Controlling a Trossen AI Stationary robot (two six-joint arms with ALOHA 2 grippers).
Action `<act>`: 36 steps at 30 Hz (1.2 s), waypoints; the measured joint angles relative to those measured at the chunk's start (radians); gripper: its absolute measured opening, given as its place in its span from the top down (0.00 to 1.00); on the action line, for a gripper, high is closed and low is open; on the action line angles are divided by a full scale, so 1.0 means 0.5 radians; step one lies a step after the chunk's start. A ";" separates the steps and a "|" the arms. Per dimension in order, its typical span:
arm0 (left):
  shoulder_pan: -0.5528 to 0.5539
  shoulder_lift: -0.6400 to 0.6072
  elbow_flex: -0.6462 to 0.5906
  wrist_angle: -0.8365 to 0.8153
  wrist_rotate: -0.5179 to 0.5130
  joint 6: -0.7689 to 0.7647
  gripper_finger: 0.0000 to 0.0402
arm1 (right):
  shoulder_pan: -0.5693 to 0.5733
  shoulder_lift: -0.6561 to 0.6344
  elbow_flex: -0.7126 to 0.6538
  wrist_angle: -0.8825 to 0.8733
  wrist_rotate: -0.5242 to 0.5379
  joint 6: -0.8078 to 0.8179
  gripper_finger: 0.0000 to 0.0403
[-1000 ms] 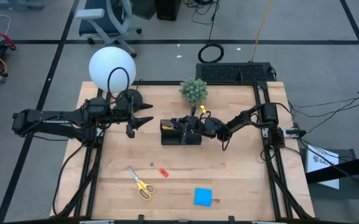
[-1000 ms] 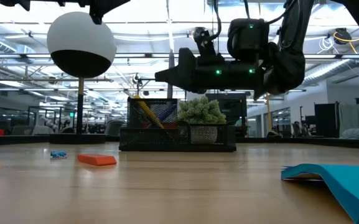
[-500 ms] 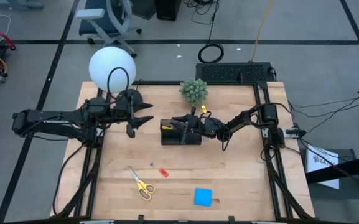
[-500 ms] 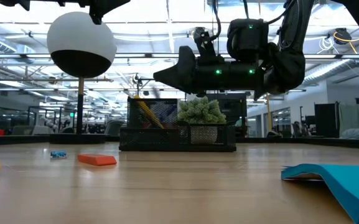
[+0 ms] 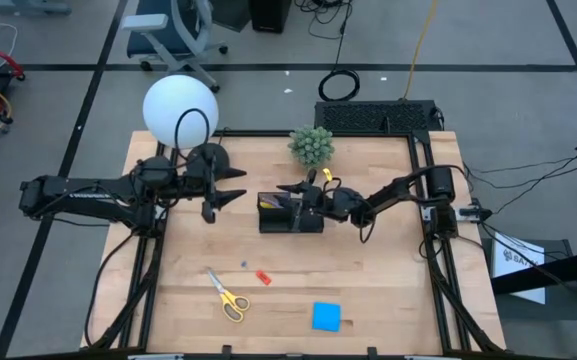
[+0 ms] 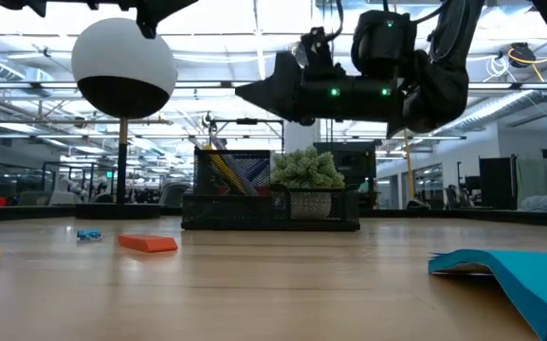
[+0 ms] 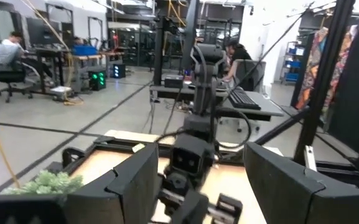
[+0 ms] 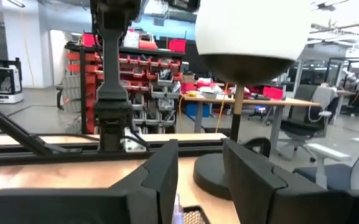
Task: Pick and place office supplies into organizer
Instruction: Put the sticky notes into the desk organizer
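- Left gripper (image 5: 230,194): fingers spread, empty, waiting left of the organizer (image 5: 290,215).
- Scissors (image 5: 228,295), red piece (image 5: 263,277) and blue note pad (image 5: 326,316) lie on the near table (image 5: 388,300), not yet collected.
- Right gripper (image 5: 291,188): over the organizer, fingers parted, nothing pinched. Lift straight up to clear the standing pens.
- Versus a second ago: right fingers have opened; gripper sits slightly higher in the low view.

Right tool (image 5: 286,188) over organizer (image 5: 290,222), plant (image 5: 311,146) behind, front table (image 5: 388,290) open
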 joint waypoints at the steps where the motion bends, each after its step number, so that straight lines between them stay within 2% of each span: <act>1: 0.000 0.001 0.000 -0.009 0.008 -0.003 0.39 | 0.006 -0.011 0.000 0.001 0.000 -0.001 0.70; 18: -0.013 0.001 0.000 -0.019 0.185 -0.010 0.39 | 0.277 -0.282 0.000 -0.083 -0.005 -0.442 0.70; 26: -0.061 0.001 0.000 -0.057 0.186 0.006 0.39 | 0.405 -0.632 0.000 -0.652 -0.001 -0.657 0.70; 32: -0.106 0.001 0.000 -0.125 0.187 0.051 0.39 | 0.498 -0.914 0.000 -1.202 0.006 -0.631 0.70; 36: -0.134 0.000 0.000 -0.131 0.186 0.052 0.39 | 0.603 -1.015 0.000 -1.379 0.026 -0.715 0.71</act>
